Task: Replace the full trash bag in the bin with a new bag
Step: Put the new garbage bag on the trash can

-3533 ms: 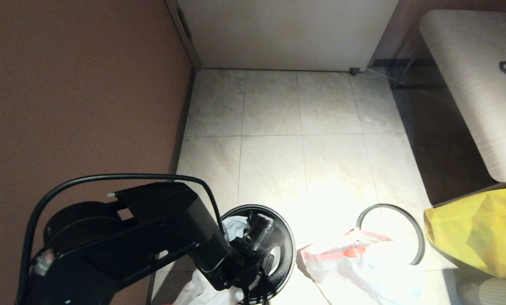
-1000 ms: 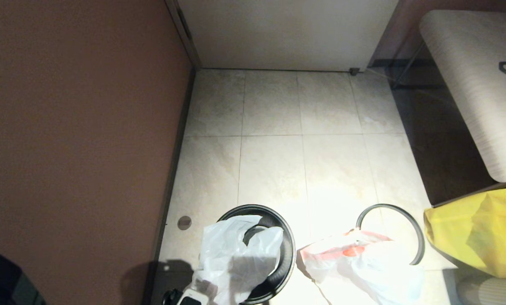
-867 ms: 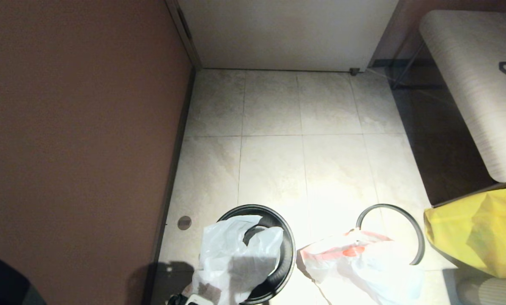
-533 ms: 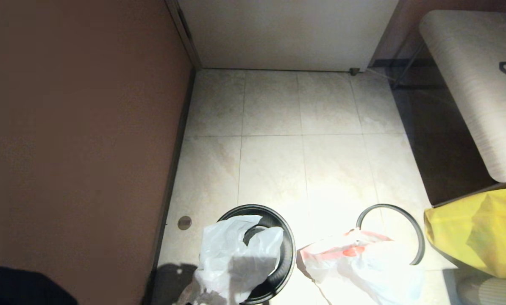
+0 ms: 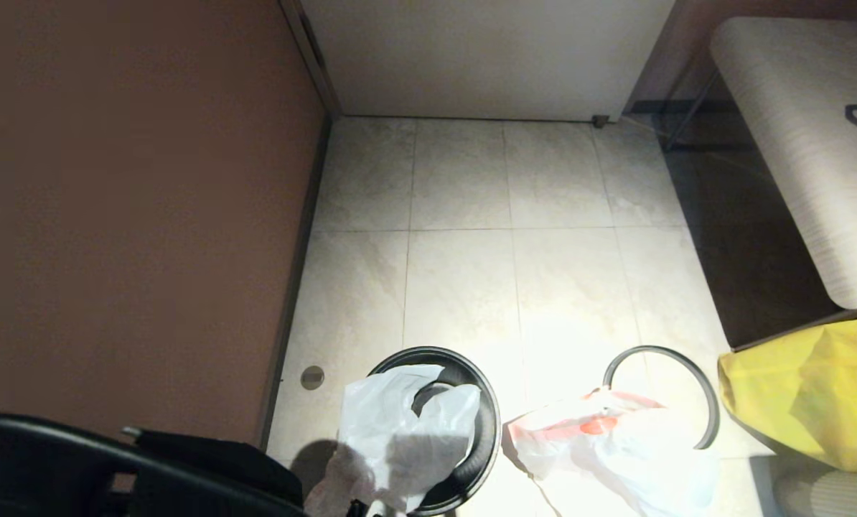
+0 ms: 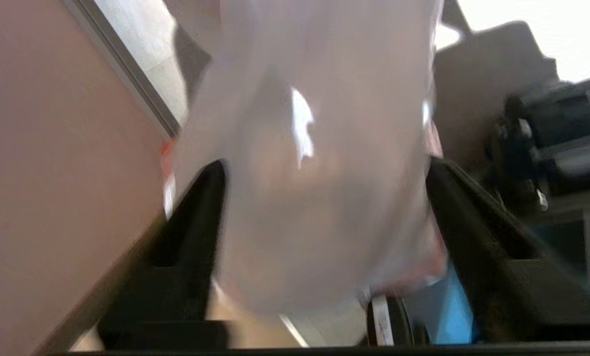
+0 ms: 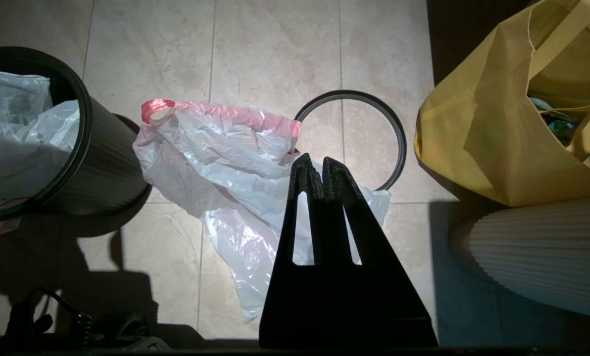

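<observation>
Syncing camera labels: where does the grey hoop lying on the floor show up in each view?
Head view: the grey hoop lies on the tiles at lower right, between the red-trimmed bag and the yellow bag.
Left wrist view: not in it; white plastic fills the picture.
Right wrist view: the hoop is at centre, just beyond the shut right end effector.
Shared landmark: the red-trimmed bag, head and right wrist views.

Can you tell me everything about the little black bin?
The bin is a small round black pail, plastic by its look, standing upright on the tiled floor near the brown wall. A thin white bag sits crumpled inside and hangs over its near rim. The grey hoop is off, lying flat on the floor to its right, partly under another white bag with red trim.
</observation>
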